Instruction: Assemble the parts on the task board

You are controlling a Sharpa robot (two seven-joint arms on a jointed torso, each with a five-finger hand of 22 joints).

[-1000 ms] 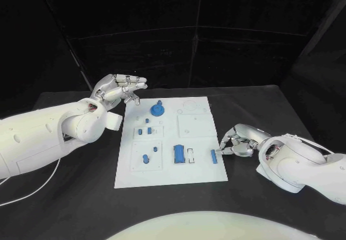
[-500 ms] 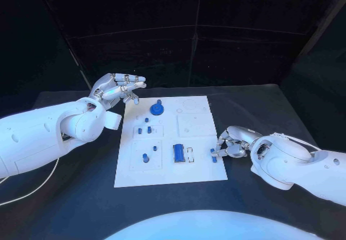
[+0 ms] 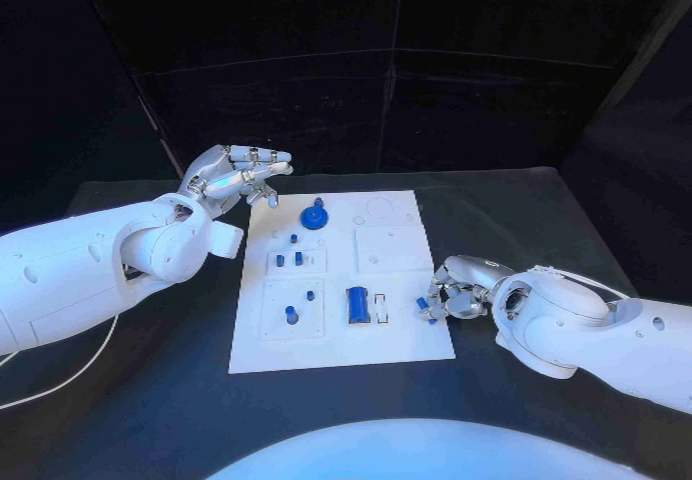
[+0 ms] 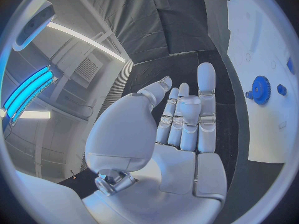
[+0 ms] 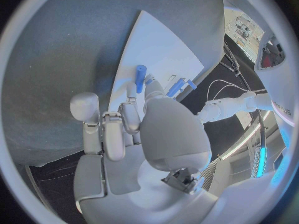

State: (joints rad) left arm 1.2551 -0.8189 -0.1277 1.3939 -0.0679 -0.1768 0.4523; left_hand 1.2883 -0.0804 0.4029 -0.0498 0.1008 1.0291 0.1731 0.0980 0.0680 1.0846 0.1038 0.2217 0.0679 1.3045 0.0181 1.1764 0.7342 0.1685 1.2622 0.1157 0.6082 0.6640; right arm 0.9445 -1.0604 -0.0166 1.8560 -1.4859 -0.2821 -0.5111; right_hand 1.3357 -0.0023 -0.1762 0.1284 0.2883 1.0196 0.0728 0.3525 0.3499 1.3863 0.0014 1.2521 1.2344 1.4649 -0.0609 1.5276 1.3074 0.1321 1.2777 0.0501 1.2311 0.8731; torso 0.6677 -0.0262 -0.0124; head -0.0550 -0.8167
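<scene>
Parts lie on the task board; the right robot hand pinches a small blue peg, seemingly light and stiff, best gripped mid-length. Left robot hand hovers, fingers curled, holding nothing.

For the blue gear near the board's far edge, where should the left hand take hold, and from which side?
Probably from above, by the raised hub. The blue gear lies flat on the task board, so its toothed rim sits against the plate with little to pinch, while the hub stands up at its centre. The left hand hovers off the board's far left corner, holding nothing, so a short reach across should do.
</scene>
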